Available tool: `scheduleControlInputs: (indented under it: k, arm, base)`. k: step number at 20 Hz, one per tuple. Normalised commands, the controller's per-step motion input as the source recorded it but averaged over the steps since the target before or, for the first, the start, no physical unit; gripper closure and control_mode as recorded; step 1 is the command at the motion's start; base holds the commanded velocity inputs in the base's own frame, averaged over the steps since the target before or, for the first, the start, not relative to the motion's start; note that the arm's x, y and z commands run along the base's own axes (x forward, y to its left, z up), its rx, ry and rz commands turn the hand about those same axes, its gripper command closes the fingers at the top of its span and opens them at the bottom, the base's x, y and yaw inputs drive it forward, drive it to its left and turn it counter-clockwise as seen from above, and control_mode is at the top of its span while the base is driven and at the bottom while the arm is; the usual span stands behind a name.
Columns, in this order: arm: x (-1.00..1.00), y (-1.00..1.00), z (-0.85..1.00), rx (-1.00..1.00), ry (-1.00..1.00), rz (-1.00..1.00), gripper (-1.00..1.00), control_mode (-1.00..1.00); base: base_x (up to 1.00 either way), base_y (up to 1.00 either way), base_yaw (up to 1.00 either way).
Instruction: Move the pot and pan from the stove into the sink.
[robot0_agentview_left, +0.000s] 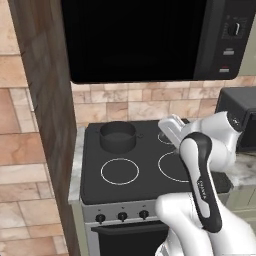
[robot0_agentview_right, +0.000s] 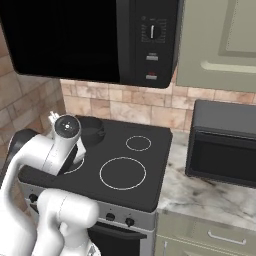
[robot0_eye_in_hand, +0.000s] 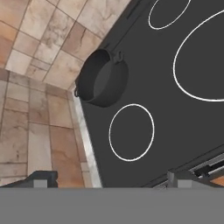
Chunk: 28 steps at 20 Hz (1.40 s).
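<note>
The gripper (robot0_eye_in_hand: 109, 179) is being held wide open and empty above the stove, its two finger tips standing far apart at the bottom of the hand view with nothing between them. The stove (robot0_agentview_left: 150, 175) is being looked down on, and the pot (robot0_agentview_left: 118, 136) is being carried on its rear left burner, close to the tiled wall and well apart from the gripper. The largest risk is being posed by that wall (robot0_agentview_left: 45, 125): the arm could be swung into it during an approach from the left. A lesser risk is being posed by the pot's thin rim (robot0_eye_in_hand: 89, 78), which could be tipped or dropped if gripped off-centre. The smallest is being posed by the side handles (robot0_eye_in_hand: 118, 56), which could be snagged.
</note>
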Motion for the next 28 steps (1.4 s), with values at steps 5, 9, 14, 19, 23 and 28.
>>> scheduleControlInputs:
  k: [5, 9, 14, 19, 23, 28]
  arm:
    - [0.4, 0.18, -0.16, 0.0, -0.02, -0.03, -1.0, -1.0]
    - [0.5, 0.17, -0.13, 0.0, 0.0, -0.04, -1.0, -1.0]
    - [0.47, 0.14, -0.19, 0.0, 0.0, -0.05, -1.0, -1.0]
    - [0.47, 0.09, -0.18, 0.0, 0.0, -0.06, -1.0, -1.0]
    - [0.46, 0.03, -0.18, 0.0, 0.0, -0.05, -1.0, -1.0]
    - [0.35, 0.0, -0.13, -0.03, 0.0, -0.03, -1.0, -1.0]
  base:
    - [0.0, 0.0, 0.0]
    - [0.0, 0.0, 0.0]
    - [0.0, 0.0, 0.0]
    - [0.0, 0.0, 0.0]
    - [0.0, 0.0, 0.0]
    - [0.0, 0.0, 0.0]
